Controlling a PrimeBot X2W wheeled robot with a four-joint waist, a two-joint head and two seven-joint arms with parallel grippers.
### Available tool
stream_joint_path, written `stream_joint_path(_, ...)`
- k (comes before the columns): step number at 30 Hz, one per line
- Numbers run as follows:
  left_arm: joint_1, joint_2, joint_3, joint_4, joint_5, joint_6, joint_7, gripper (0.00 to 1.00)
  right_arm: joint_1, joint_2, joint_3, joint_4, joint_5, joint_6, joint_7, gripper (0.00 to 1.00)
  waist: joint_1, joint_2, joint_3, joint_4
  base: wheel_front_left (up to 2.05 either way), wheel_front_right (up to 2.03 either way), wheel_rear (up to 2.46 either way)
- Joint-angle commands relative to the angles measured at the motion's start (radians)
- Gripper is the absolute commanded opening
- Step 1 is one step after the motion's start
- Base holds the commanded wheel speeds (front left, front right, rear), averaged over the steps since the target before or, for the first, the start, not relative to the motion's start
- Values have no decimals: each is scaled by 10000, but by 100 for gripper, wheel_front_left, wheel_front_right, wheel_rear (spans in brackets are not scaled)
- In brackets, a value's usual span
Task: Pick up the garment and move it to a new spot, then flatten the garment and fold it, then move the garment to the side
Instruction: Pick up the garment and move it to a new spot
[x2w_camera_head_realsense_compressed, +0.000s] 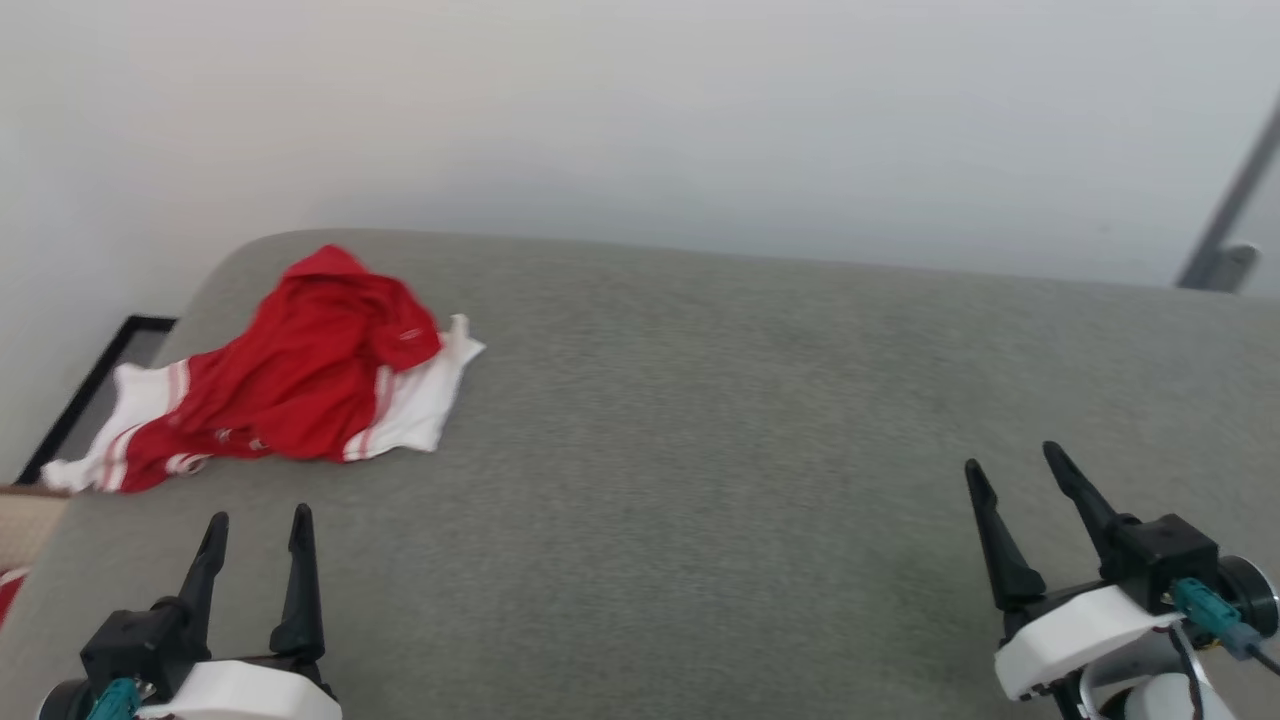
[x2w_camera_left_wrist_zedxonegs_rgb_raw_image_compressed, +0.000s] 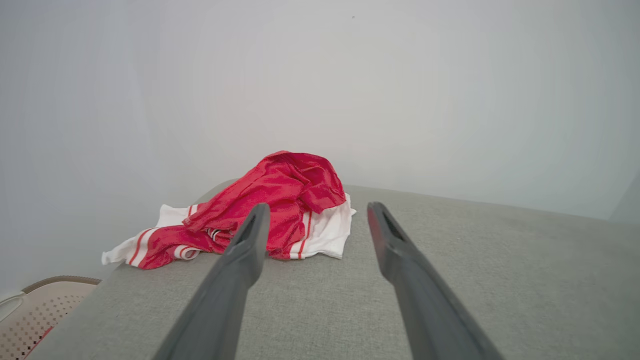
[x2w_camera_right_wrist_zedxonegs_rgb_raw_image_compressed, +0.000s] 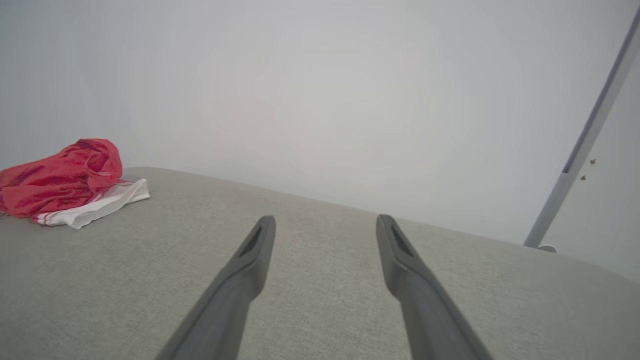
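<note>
The left end effector (x2w_camera_head_realsense_compressed: 259, 515) sits at the lower left of the head view, its two dark fingers spread wide and holding nothing. The right end effector (x2w_camera_head_realsense_compressed: 1011, 456) sits at the lower right, just as wide open and also empty. Both hover low over a table (x2w_camera_head_realsense_compressed: 700, 420) covered in grey fabric, with a rounded far-left corner. The red T-shirt (x2w_camera_head_realsense_compressed: 300, 385) lies crumpled in a heap near that corner. Its red body is bunched on top, and its white sleeves with thin red stripes spread out flat beneath and to the sides. One sleeve reaches the table's left edge. The shirt lies ahead of the left end effector and just to its left, near but not touching. In the left wrist view the left finger (x2w_camera_left_wrist_zedxonegs_rgb_raw_image_compressed: 240, 260) overlaps the heap's near edge. The right end effector is well apart from the shirt, which lies far to its left. A pale perforated basket (x2w_camera_left_wrist_zedxonegs_rgb_raw_image_compressed: 45, 310) stands beside the table's left edge, and a grey pole (x2w_camera_head_realsense_compressed: 1230, 210) leans against the white wall at the far right.
</note>
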Motion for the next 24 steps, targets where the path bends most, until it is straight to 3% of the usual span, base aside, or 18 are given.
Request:
stream_joint_path(1,-55,44,69,76,-88,75,24,100,-123,6,182,78,84,-1,-78,100,0,-1,-176,749,0,0,0)
stream_joint_path(14,284,220,347,-9,-293,375,194,100,-550,96,1266,506,406,-1,-225,100,0,-1,-459,2762,0,0,0)
stream_joint_path(24,563,135,430,-337,-360,620,159,100,-953,47,1712,707,572,1,-293,100,0,-1,-267,3293,0,0,0)
